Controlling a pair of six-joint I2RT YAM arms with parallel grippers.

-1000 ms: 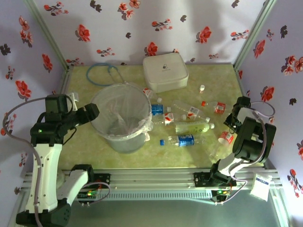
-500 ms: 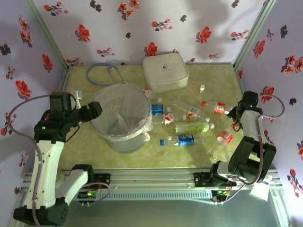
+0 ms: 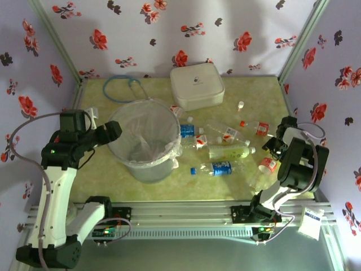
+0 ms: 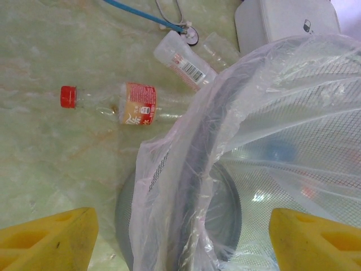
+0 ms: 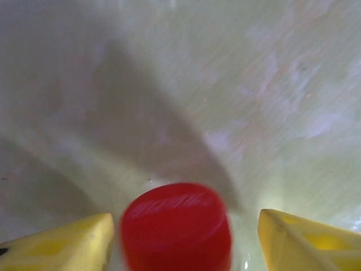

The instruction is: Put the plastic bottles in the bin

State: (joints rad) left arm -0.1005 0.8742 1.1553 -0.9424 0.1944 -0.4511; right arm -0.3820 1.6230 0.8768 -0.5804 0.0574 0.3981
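Note:
The bin (image 3: 142, 137), a grey mesh bucket lined with a clear bag, stands left of centre. My left gripper (image 3: 109, 133) is open, and its yellow fingers (image 4: 51, 237) straddle the bagged rim of the bin (image 4: 186, 169). Several plastic bottles lie right of the bin: a blue-labelled one (image 3: 216, 167), a greenish one (image 3: 228, 151), a red-and-white one (image 3: 225, 132) and a red-labelled one (image 3: 259, 128). My right gripper (image 3: 275, 144) is open low over the table. A bottle's red cap (image 5: 176, 226) sits between its fingers, clear of the right finger. That bottle's body (image 3: 264, 167) lies just below the gripper.
A white rounded-square box (image 3: 197, 84) stands behind the bin, and a blue cable loop (image 3: 121, 84) lies at the back left. Two more bottles (image 4: 127, 104) (image 4: 183, 56) lie by the bin's far side. A tiny white piece (image 3: 241, 105) lies near the box. Floral walls enclose the table.
My right arm swung up and away toward the right wall, then came back down by the red-labelled bottle. The left arm edged slightly toward the bin.

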